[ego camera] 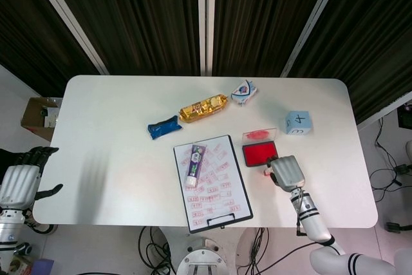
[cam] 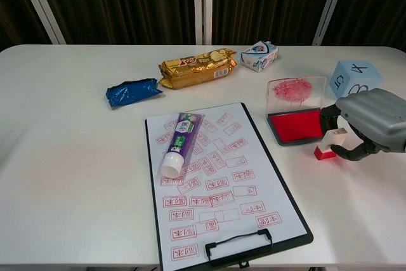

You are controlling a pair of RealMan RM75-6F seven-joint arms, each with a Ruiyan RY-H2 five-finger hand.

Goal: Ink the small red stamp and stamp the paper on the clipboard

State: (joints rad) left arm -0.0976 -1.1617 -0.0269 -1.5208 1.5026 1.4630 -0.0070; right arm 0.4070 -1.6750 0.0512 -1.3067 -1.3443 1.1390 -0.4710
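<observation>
Now right hand [cam: 366,125] low over the table [cam: 63,157] at the right side, fingers curled around the small red stamp [cam: 328,145], which stands upright on the table just near of the ink pad [cam: 294,125]. Whether the fingers really press on the stamp or only surround it, cannot tell. Ink pad open, its clear lid [cam: 293,89] with red smears lying on the far side, touching it. Clipboard [cam: 279,176] left of the pad, near the table's front edge, clip at the near end, with the paper [cam: 216,188] covered in many red stamp marks. Toothpaste tube [cam: 178,143] lying on the far left part of the paper, cap toward the near side. Farther back: blue packet [cam: 132,91], gold snack pack [cam: 195,67], small white and blue pack [cam: 259,54]. Light blue cube [cam: 355,77] at far right, behind the hand. Left hand [ego camera: 20,177] off the table's left edge in the head view, fingers spread, holding nothing.
</observation>
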